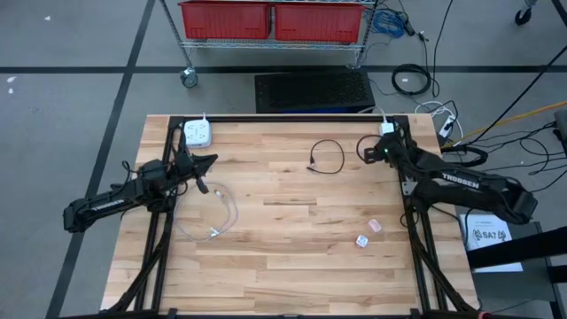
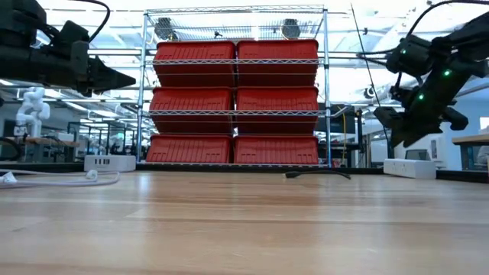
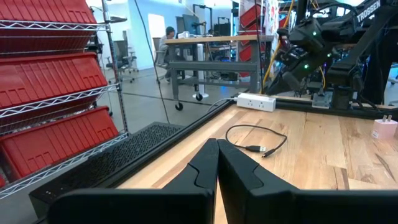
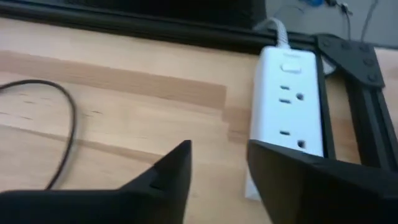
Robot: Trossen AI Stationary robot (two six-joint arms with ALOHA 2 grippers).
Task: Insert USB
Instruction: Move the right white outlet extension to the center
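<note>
A black USB cable (image 1: 328, 157) lies looped on the table's far middle; its plug (image 3: 259, 149) shows in the left wrist view. My right gripper (image 1: 376, 151) hovers open just right of that cable, near a white power strip (image 4: 288, 102) at the far right corner, touching nothing. Its fingers (image 4: 177, 168) stand apart above the wood. My left gripper (image 1: 205, 163) is shut and raised over the table's left side (image 2: 114, 79), pointing right toward the cable. A second white power strip (image 1: 197, 133) lies at the far left, with a white cable (image 1: 218, 213) curled below it.
Two small white and pink adapters (image 1: 368, 233) lie right of the table's centre. A black frame (image 1: 292, 119) borders the table's far edge and sides. Red bins on a wire rack (image 2: 233, 103) stand beyond the far edge. Bare wood fills the middle and near side.
</note>
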